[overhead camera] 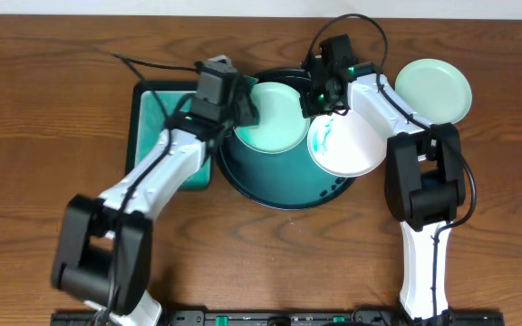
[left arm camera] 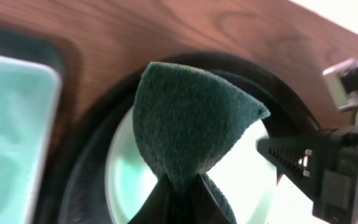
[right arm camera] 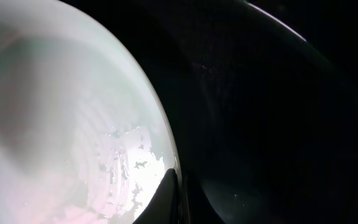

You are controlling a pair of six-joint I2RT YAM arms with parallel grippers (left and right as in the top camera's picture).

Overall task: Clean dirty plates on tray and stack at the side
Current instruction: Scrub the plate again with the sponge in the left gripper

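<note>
The round black-rimmed tray (overhead camera: 279, 186) holds a mint-green plate (overhead camera: 275, 122). My left gripper (overhead camera: 243, 109) hovers over that plate's left part, shut on a dark green scouring pad (left arm camera: 191, 118) that fans out above the plate (left arm camera: 126, 168). At the plate's right edge, my right gripper (overhead camera: 315, 98) is shut on the rim (right arm camera: 178, 180), and the plate's face (right arm camera: 61, 124) looks wet and streaked. A white plate (overhead camera: 344, 140) with a teal smear leans on the tray's right rim. A second mint plate (overhead camera: 433, 89) lies on the bare wood at the right.
A rectangular teal tray (overhead camera: 163, 118) with rounded corners sits on the table just left of the round tray, under my left arm. Dark wood tabletop (overhead camera: 43, 109) surrounds everything. Black cables run from both wrists.
</note>
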